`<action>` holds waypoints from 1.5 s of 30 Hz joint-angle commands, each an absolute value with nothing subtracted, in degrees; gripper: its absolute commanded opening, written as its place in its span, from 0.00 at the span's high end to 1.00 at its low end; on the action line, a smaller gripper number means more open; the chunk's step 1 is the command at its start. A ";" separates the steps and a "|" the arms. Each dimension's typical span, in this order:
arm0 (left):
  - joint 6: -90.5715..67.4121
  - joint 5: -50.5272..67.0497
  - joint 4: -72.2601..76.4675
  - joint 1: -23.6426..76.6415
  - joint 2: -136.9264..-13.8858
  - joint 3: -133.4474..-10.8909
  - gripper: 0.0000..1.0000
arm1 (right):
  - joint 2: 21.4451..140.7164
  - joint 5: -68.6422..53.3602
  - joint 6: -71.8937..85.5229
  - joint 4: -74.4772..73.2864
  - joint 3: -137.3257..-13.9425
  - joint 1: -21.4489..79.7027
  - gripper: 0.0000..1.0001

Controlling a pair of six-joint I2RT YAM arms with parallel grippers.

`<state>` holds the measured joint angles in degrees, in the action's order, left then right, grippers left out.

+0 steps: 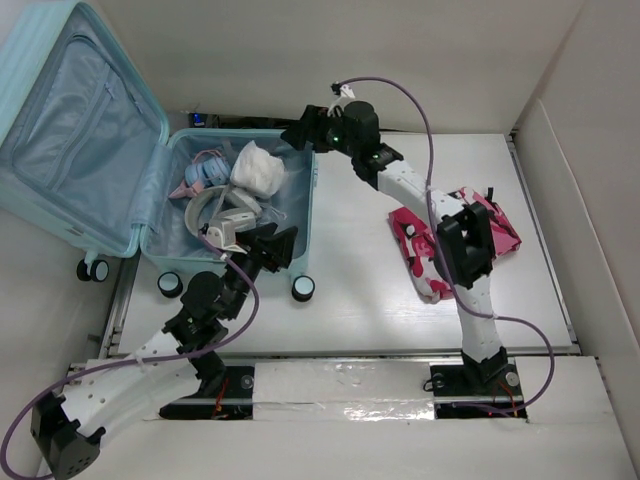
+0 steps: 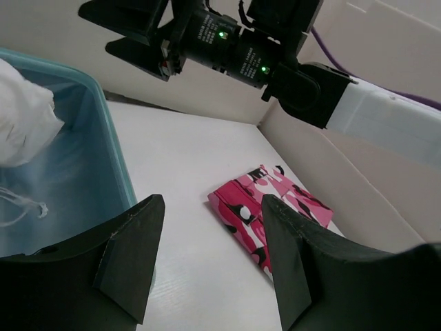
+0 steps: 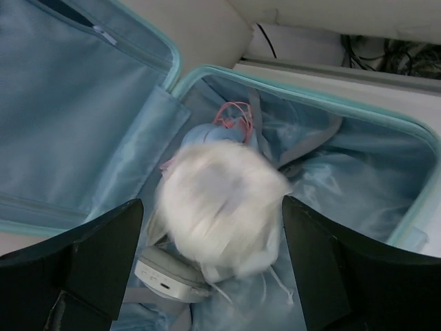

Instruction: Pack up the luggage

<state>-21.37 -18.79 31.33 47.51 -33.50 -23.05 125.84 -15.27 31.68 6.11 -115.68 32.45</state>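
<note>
The luggage [image 1: 160, 215] lies open at the table's left, its lid [image 1: 70, 130] leaning back. Inside it are a white drawstring bag [image 1: 258, 165], a blue and pink item [image 1: 205, 172] and grey headphones [image 1: 215, 205]. My right gripper [image 1: 303, 130] hovers over the case's far right corner. In the right wrist view it [image 3: 212, 207] is open wide, and the white bag [image 3: 220, 200] shows blurred below and between its fingers, above the headphones [image 3: 165, 276]. My left gripper [image 1: 268, 245] is open and empty at the case's near right rim [image 2: 114, 152].
A pink camouflage pouch [image 1: 500, 225] lies on the table to the right, partly under my right arm; the same pouch [image 2: 275, 207] shows beyond my left fingers. Cardboard walls enclose the table at the back and right. The case's wheels [image 1: 302, 288] stick out at its near edge.
</note>
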 commanded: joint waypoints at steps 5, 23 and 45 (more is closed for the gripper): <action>-21.27 -20.13 31.20 47.37 -37.96 -24.87 0.45 | 111.03 -14.42 29.80 10.80 -102.69 27.61 0.14; -22.66 -13.91 26.37 63.02 -85.49 -53.34 0.69 | 48.98 -5.98 27.43 13.46 -34.72 0.80 0.74; -42.80 -13.88 12.14 61.87 -124.88 -84.02 0.17 | 36.12 -13.72 22.50 2.81 -37.27 3.33 0.30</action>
<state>-40.91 -10.90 15.59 62.15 -122.37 -79.77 37.39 -12.73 23.75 2.00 -36.27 2.00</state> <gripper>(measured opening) 0.836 0.700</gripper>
